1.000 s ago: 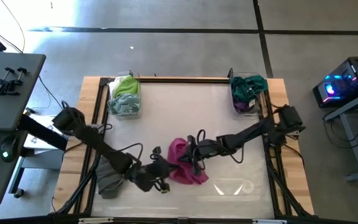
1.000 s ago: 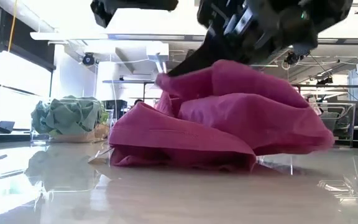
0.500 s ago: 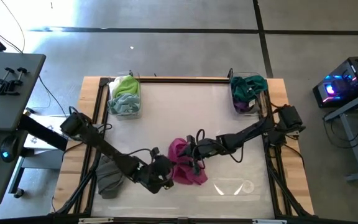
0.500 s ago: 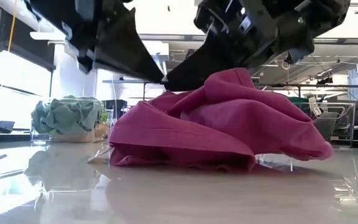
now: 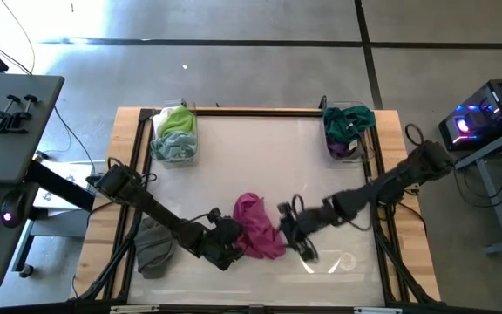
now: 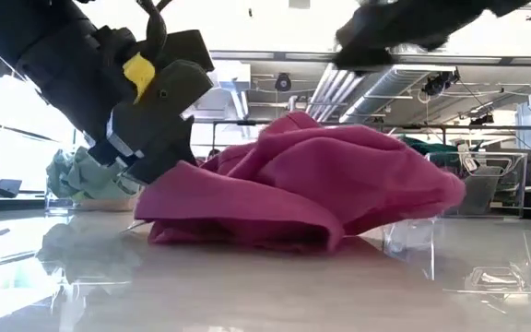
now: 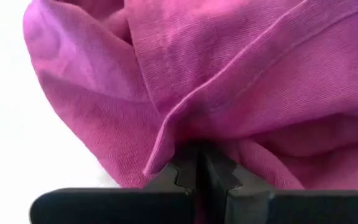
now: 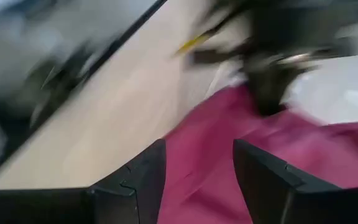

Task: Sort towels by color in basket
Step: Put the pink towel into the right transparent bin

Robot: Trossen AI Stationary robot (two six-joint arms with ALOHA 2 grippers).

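Light towels (image 5: 174, 133) fill one far-corner basket (image 5: 158, 153) and dark towels (image 5: 347, 125) the other, while the magenta towel (image 5: 258, 228) lies mid-table, pinched by the closed left gripper (image 5: 230, 246), the right gripper (image 5: 296, 241) apart just beside it, and a grey towel (image 5: 155, 247) unsorted.

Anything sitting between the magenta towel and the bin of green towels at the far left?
No: the high view shows only bare tabletop between the magenta towel and the left bin.

Two dark jointed arms trail black cables; the left tool (image 6: 150, 138) carries a yellow tab.
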